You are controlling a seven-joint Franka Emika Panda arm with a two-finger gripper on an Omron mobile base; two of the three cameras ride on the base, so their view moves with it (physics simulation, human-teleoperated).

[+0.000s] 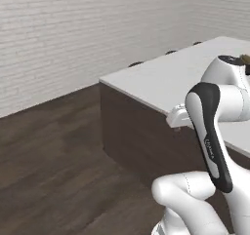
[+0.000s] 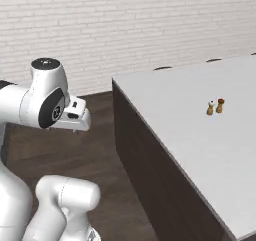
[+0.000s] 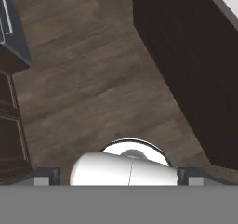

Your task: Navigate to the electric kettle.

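Note:
The electric kettle is out of view. My gripper [image 3: 118,175] points down at the dark wood floor [image 3: 93,79]; its two finger tips stand far apart at the bottom of the hand view, open, with nothing between them. From the base cameras the white hand [image 1: 178,117] [image 2: 75,116] hangs in front of the near end of a kitchen island.
The island has a pale top [image 2: 190,110] and dark sides [image 1: 132,136] [image 3: 186,69]. Two small shakers [image 2: 215,106] stand on it. Dark stool tops [image 1: 135,63] peek over its far edge. A white brick wall [image 1: 73,34] runs behind. Dark cabinets [image 3: 9,107] line the hand view's left edge.

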